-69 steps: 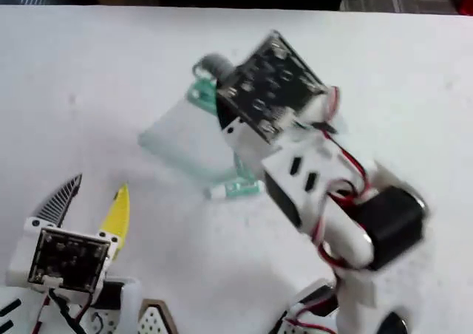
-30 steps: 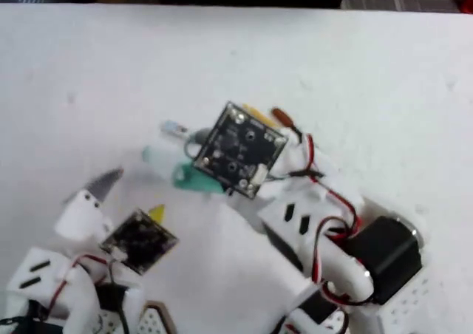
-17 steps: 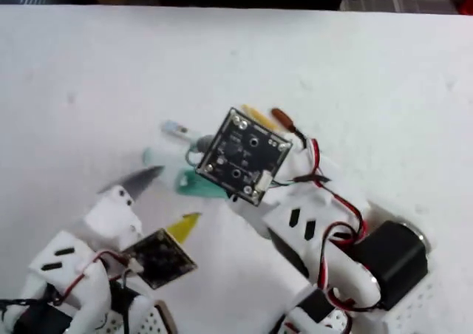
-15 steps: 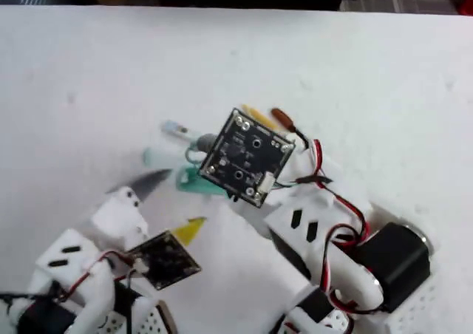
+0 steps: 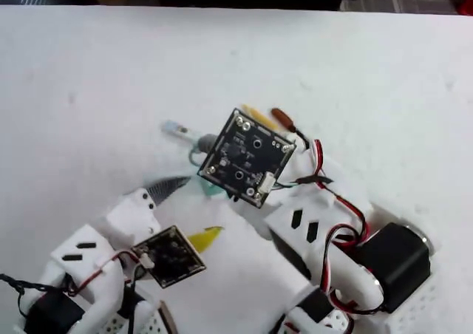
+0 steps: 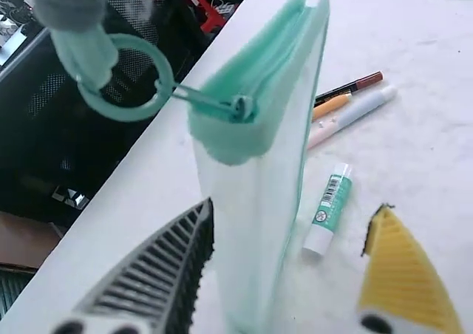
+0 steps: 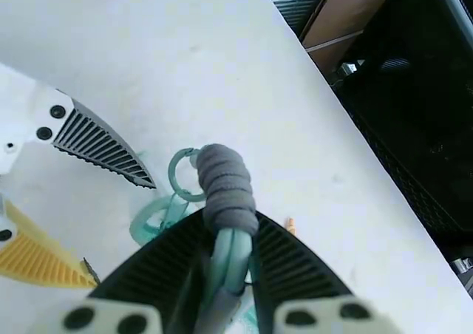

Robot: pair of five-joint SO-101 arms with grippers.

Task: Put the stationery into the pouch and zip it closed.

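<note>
A translucent teal pouch (image 6: 255, 201) stands on edge, its zipper slider (image 6: 240, 108) at the near end of the top edge. My right gripper (image 7: 225, 271) is shut on the grey-wrapped pull loop (image 7: 222, 186) with its ring (image 6: 122, 75). My left gripper (image 6: 284, 282) is open, with a black finger (image 6: 159, 275) and a yellow finger (image 6: 403, 275) on either side of the pouch's lower end. A glue stick (image 6: 329, 208) and three pens (image 6: 347, 101) lie on the table beside the pouch. In the high view the right arm's camera board (image 5: 247, 157) covers most of the pouch.
The white table (image 5: 384, 68) has free room at the back and on both sides. Its far edge (image 6: 148, 164) runs well behind the pouch, with dark clutter beyond. The two arm bases stand at the front edge.
The left arm has swung right and forward, bringing its open fingers around the pouch. Earlier, the right arm drew back and the flat pouch came upright; it has hardly moved since.
</note>
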